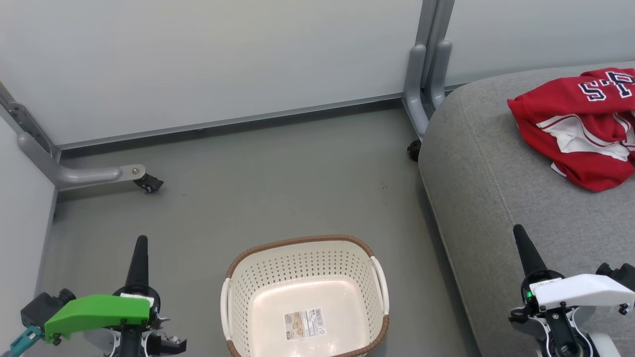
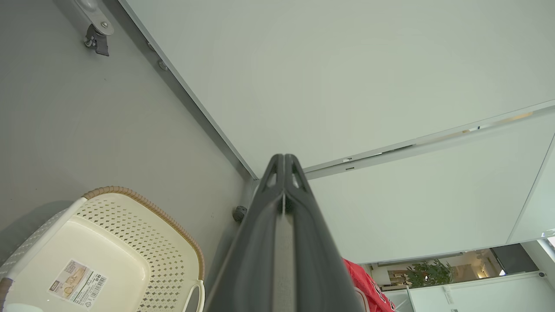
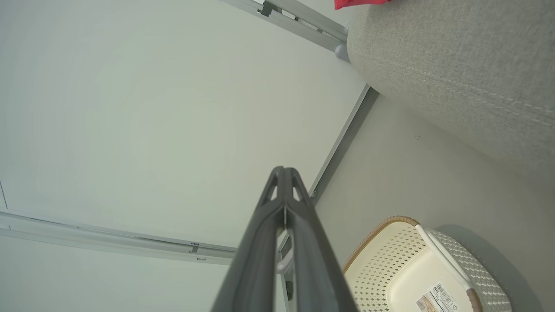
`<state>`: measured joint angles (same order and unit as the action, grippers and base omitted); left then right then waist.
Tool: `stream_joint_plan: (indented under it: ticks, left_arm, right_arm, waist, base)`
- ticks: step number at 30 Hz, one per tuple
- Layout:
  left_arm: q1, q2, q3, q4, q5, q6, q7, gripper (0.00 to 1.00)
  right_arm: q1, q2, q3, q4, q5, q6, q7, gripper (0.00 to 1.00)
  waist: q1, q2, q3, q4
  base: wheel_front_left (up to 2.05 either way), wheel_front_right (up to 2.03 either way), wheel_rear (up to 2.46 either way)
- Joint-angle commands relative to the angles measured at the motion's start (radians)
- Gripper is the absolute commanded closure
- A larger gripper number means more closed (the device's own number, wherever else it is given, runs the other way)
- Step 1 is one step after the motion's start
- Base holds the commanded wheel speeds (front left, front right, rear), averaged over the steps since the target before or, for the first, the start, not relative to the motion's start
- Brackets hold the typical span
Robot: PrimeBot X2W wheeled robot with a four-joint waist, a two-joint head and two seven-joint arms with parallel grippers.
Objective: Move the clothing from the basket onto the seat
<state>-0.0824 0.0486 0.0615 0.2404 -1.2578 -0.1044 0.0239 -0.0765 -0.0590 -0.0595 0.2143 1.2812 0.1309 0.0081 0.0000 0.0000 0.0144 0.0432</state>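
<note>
In the head view the basket (image 1: 297,241) stands on the floor (image 1: 273,173) just off the seat's (image 1: 476,163) left edge. It holds nothing but a label (image 1: 304,324) stuck to its bottom. The clothing (image 1: 578,126) lies in one red crumpled heap on the seat, toward its far right corner and well apart from the basket. The left end effector (image 1: 141,246) sits over the floor to the basket's left. The right end effector (image 1: 520,234) sits over the seat's near edge. Each has its two fingers pressed together on nothing.

In the left wrist view the left end effector (image 2: 284,161) is closed and empty, pointing at the wall. The empty basket (image 2: 143,207) shows beside it, and a sliver of the clothing (image 2: 364,277) shows behind the fingers.

In the right wrist view the right end effector (image 3: 284,174) is likewise closed on nothing. The seat (image 3: 455,65) is above it, with a scrap of the clothing (image 3: 360,3) at its top, and the basket (image 3: 376,234) is below.

Judging by this, the transfer looks done: the basket is emptied and the clothing is on the seat. The next move calls for no grasp. At most, a check that nothing hangs over the seat's edge, with both arms kept clear.
</note>
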Motion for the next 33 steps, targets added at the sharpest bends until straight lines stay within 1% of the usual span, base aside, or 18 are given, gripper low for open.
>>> stream_joint_plan:
  ticks: [1,33]
  left_arm:
    - [-0.024,0.004,0.007,-0.004,-0.026,-0.005,0.006,1.0]
    - [-0.032,0.004,0.044,0.003,-0.278,-0.023,0.072,1.0]
  right_arm:
    - [-0.019,-0.007,-0.005,-0.002,0.024,0.0,0.006,1.0]
    - [-0.032,-0.006,-0.032,0.023,0.268,0.0,0.074,1.0]
  waist:
    - [0.0,0.0,0.0,-0.001]
    - [0.0,0.0,-0.008,-0.031]
  base:
    - [0.0,0.0,0.0]
    - [0.0,0.0,0.0]
